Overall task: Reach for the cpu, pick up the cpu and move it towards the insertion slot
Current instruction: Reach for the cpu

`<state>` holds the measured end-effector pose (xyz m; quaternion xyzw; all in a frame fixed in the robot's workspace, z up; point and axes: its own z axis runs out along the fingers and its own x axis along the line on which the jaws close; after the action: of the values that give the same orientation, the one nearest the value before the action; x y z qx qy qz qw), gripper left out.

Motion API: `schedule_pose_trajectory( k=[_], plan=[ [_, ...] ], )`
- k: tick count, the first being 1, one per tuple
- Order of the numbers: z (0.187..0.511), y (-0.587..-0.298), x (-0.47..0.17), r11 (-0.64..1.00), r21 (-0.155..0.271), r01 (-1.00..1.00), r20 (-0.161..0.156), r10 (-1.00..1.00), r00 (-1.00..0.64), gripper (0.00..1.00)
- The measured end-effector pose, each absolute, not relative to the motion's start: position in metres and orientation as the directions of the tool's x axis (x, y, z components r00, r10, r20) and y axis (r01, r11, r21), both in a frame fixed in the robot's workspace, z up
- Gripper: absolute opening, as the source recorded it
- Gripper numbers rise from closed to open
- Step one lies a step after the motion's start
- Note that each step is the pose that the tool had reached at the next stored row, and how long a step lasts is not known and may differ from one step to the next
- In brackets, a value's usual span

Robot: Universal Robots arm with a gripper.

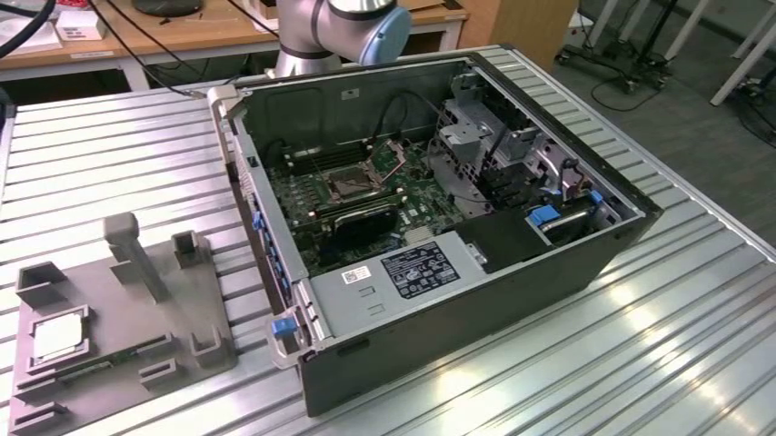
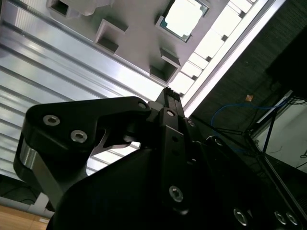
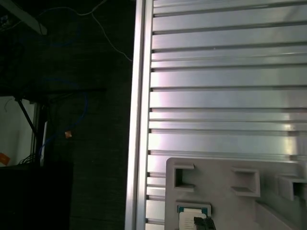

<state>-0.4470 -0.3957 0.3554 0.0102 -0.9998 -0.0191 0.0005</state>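
The gripper [image 2: 169, 93] hangs above the tray [image 2: 136, 21]; it is shut. The cpu [image 2: 184, 18] lies flat in a tray recess, well apart from the slot [image 1: 348, 184]. An off-centre descent could strike the recess wall and tip the chip.

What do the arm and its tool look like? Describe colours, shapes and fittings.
The arm has silver-grey rounded joints with a light-blue end cap. The tool is matte black, built of angular plates fastened with silver socket-head screws.
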Motion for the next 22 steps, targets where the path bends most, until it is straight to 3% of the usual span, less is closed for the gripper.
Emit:
schedule_pose_trajectory(
  k=[22],
  plan=[
    [0.354, -0.396, -0.463, 0.999, 0.038, -0.02, 0.0, -0.02, -1.0, 0.11]
  ],
)
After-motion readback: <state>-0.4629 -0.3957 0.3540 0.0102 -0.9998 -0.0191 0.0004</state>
